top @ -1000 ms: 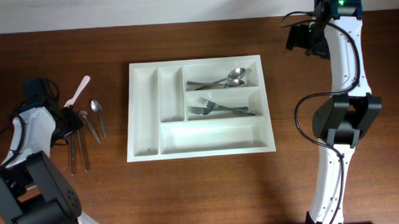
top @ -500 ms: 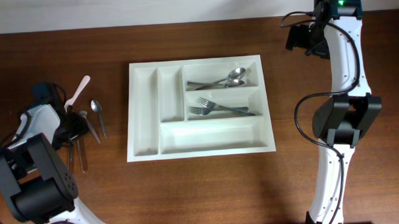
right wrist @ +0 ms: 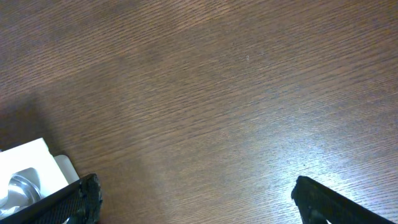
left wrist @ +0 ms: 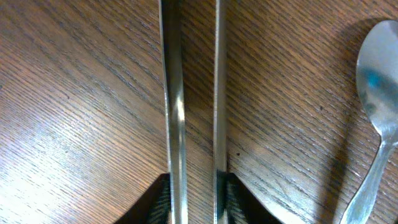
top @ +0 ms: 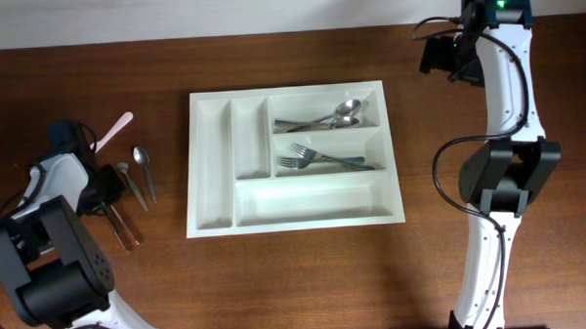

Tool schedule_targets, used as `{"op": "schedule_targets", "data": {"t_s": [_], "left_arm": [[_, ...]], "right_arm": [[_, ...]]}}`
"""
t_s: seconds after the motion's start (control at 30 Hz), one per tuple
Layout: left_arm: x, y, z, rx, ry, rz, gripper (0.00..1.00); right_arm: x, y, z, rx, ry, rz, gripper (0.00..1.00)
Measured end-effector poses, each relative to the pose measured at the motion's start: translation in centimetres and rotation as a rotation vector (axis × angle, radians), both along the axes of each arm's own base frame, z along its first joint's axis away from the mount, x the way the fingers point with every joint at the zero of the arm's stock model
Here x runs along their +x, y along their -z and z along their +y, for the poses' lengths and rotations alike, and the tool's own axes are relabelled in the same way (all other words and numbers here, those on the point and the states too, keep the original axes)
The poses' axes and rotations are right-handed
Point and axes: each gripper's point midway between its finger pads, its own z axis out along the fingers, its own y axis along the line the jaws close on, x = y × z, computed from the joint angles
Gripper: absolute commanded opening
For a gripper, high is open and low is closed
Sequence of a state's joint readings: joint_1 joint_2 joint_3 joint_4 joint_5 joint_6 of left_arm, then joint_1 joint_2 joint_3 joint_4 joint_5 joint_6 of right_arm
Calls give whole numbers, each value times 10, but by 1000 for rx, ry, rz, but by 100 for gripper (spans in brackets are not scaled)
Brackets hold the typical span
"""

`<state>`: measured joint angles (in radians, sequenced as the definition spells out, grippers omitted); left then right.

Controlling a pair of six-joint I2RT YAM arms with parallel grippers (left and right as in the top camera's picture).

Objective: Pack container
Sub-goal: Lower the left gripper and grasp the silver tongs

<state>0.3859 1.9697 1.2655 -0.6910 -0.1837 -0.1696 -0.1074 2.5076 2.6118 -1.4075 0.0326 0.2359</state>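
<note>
Two spoons [top: 335, 114] and two forks [top: 317, 160] already lie in the white cutlery tray [top: 286, 89] at the table's centre. Left gripper [left wrist: 196, 193] pinches two knives [left wrist: 177, 106] beside a loose spoon [left wrist: 379, 93]; right gripper [right wrist: 199, 202] hangs wide apart. Several pieces remain outside.

Container [top: 314, 198] mid-table, spoons [top: 345, 112] behind forks [top: 303, 160] inside it, loose cutlery [top: 141, 157] to its left
</note>
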Motion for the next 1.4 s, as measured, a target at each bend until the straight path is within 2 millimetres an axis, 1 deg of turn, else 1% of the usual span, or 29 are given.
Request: {"op": "schedule_targets", "data": {"t_s": [0.13, 0.17, 0.73, 0.93, 1.0, 1.03, 1.07, 1.1, 1.13, 1.2, 1.3, 1.33, 1.4], "left_arm": [[0, 0, 0, 0, 0, -1, 3], [0, 0, 0, 1, 3, -1, 2], [2, -1, -1, -9, 5, -6, 2], [2, -1, -1, -15, -50, -20, 7], [2, -1, -1, -18, -87, -28, 15], [2, -1, -1, -19, -101, -32, 21], [2, -1, -2, -23, -121, -38, 31], [2, -1, -2, -26, -139, -41, 37], [2, 0, -2, -29, -159, -46, 40], [2, 0, -3, -40, -200, -58, 42], [3, 0, -4, -49, -242, -67, 41], [3, 0, -4, -50, -252, -70, 34], [3, 1, -4, -53, -273, -75, 17]], "right_arm": [[0, 0, 0, 0, 0, 0, 99], [0, 0, 0, 0, 0, 0, 99], [-1, 0, 0, 0, 0, 2, 99], [-1, 0, 0, 0, 0, 2, 99], [-1, 0, 0, 0, 0, 2, 99], [-1, 0, 0, 0, 0, 2, 99], [-1, 0, 0, 0, 0, 2, 99], [-1, 0, 0, 0, 0, 2, 99], [-1, 0, 0, 0, 0, 2, 99], [-1, 0, 0, 0, 0, 2, 99], [-1, 0, 0, 0, 0, 2, 99], [-1, 0, 0, 0, 0, 2, 99], [-1, 0, 0, 0, 0, 2, 99]]}}
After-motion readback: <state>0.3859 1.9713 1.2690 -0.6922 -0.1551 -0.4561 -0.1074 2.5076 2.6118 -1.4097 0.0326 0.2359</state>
